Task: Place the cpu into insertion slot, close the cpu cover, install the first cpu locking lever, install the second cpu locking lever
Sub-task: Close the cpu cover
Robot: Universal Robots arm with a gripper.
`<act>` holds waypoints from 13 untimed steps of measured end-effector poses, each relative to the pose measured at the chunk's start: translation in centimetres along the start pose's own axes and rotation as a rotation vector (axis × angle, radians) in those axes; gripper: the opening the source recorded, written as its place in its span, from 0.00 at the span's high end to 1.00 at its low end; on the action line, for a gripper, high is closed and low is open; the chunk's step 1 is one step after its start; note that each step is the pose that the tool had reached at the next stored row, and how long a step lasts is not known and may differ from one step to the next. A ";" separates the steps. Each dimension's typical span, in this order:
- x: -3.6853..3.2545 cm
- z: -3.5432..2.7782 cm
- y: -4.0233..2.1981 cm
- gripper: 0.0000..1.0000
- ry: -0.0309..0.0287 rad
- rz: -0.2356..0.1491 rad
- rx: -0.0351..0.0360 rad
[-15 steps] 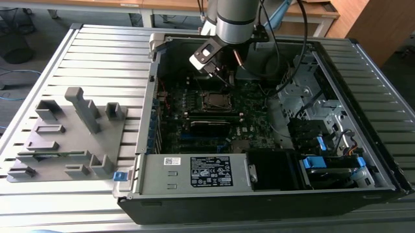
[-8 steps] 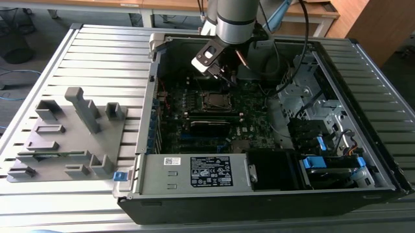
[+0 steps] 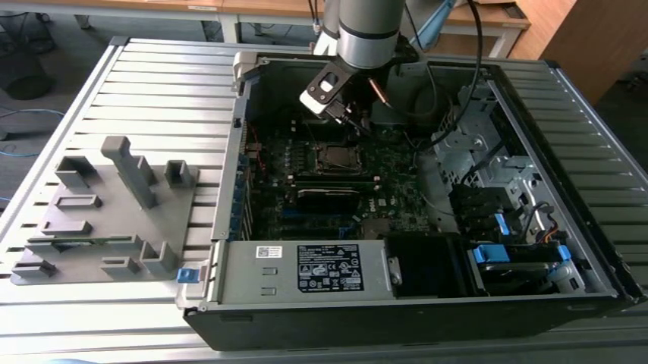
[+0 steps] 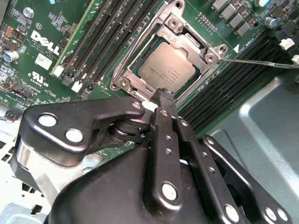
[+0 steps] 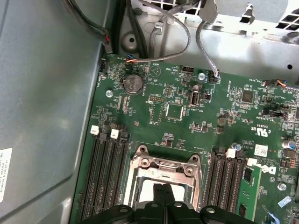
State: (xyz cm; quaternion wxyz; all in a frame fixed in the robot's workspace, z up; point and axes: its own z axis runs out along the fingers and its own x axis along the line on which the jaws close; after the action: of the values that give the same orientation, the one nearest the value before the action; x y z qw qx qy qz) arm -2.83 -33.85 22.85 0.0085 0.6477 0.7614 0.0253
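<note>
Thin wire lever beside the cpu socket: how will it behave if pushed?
The lever is a long, thin bare rod, so it probably flexes springily and may slip sideways under a push. It seems anchored by the cpu cover corner, so it likely swings about that end rather than sliding.

Silver-grey cpu (image 4: 168, 70), green motherboard (image 5: 154, 123)

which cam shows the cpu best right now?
Second wrist view: the cpu shows almost whole, silver top seated in the insertion slot, just past the claw tip. First wrist view shows a strip behind the claw. Exterior view: the slot is small, cpu hard to tell.
</note>
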 end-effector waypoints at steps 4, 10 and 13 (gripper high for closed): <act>0.00 0.00 0.00 0.89 0.0021 -0.041 0.0008; 0.00 0.02 0.00 0.89 0.0072 -0.145 0.0030; 0.00 0.02 0.00 0.89 0.0091 -0.188 0.0038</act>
State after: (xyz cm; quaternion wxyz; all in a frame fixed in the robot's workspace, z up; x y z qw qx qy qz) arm -2.83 -33.85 22.83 0.0061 0.5734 0.8188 0.0259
